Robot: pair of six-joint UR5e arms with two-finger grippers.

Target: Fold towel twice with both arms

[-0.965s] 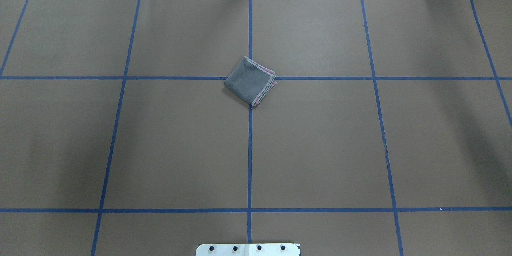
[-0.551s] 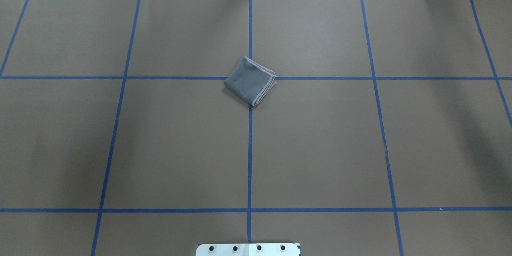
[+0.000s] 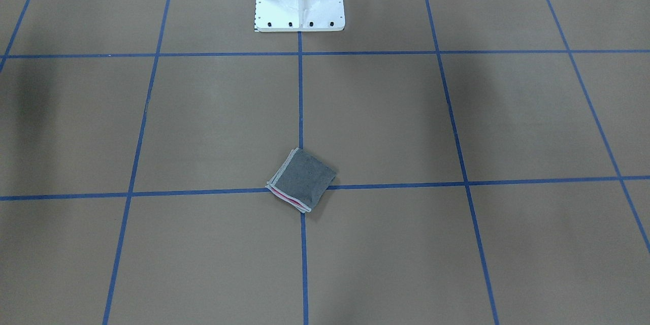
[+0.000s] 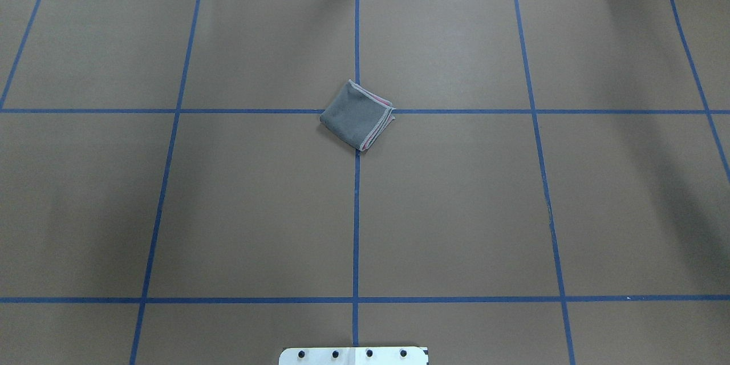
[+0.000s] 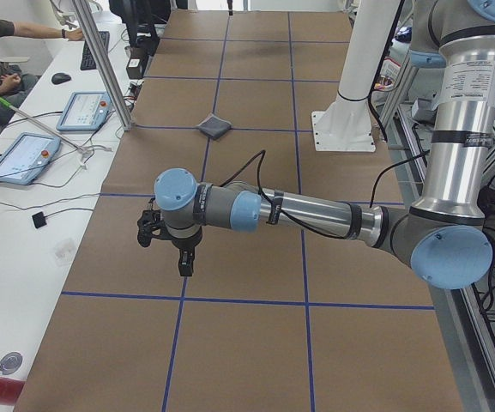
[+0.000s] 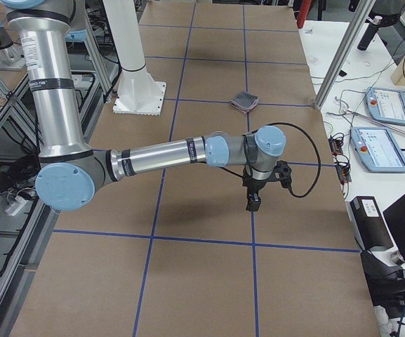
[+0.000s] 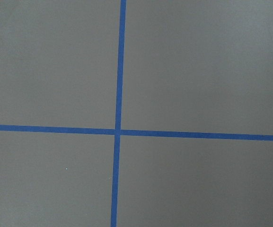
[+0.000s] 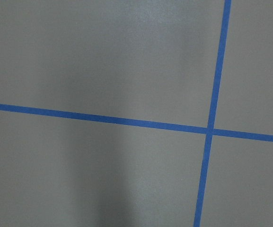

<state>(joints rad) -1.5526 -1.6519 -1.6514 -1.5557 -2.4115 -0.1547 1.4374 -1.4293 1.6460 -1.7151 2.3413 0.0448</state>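
The towel (image 4: 356,115) lies folded into a small square at the middle of the table, dark grey face up, with pink showing at its layered edges (image 3: 302,180). It is small and far off in both side views (image 5: 214,127) (image 6: 244,100). Neither arm touches it. The left gripper (image 5: 184,268) hangs over the table far to the towel's left, seen only in the exterior left view. The right gripper (image 6: 253,205) hangs far to its right, seen in the exterior right view and at the top edge of the exterior left view. I cannot tell whether either is open or shut. Both wrist views hold only brown table and blue tape.
Blue tape lines (image 4: 356,211) grid the brown table. The white pedestal base (image 3: 299,0) stands at the robot's side. A metal post (image 5: 101,64) rises at the far edge, with teach pendants (image 5: 22,156) and a seated person's arm (image 5: 37,31) on the desk beyond.
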